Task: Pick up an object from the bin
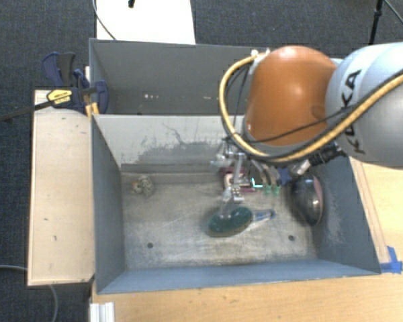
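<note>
My gripper [232,194] hangs low in the middle of the bin, under the orange cover. Its tip is right above the upper edge of a dark green oval brush [228,223] with a pale blue handle that points right. Whether the tip touches the brush is unclear. A dark grey rounded thing like a computer mouse [308,199] lies to the right, against the bin's right wall. Small pink and green bits [273,189] lie just behind the gripper, partly hidden by it.
A small grey-tan lump [144,186] sits alone at the back left of the floor. The arm and its cables cover the bin's back right part. Bare floor spreads left of and in front of the brush.
</note>
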Controlling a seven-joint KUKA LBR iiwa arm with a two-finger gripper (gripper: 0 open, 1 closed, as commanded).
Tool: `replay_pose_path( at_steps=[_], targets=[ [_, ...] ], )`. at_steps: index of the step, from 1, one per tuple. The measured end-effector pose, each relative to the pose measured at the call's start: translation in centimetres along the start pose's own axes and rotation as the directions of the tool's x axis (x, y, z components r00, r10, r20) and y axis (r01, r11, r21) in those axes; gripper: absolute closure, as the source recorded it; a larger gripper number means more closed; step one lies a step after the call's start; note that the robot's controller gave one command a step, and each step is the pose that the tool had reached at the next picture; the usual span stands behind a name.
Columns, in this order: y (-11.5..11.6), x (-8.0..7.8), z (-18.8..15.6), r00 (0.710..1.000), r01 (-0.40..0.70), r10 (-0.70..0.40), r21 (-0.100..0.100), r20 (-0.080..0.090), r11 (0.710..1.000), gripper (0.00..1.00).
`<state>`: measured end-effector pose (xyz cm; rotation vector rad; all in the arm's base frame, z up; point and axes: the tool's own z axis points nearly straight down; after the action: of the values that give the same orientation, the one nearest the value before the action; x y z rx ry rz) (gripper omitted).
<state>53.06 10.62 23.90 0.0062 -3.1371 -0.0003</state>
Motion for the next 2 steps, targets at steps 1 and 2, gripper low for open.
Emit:
replay_pose_path(
  at_steps=[1,2],
  targets=[
    [-3.2,2.6,12.1,0.935,0.354,-0.354,0.001,0.0,0.935,0.0],
    [-7.9,-1.3,16.7,0.855,0.518,-0.518,0.003,0.012,0.855,0.0]
  ],
)
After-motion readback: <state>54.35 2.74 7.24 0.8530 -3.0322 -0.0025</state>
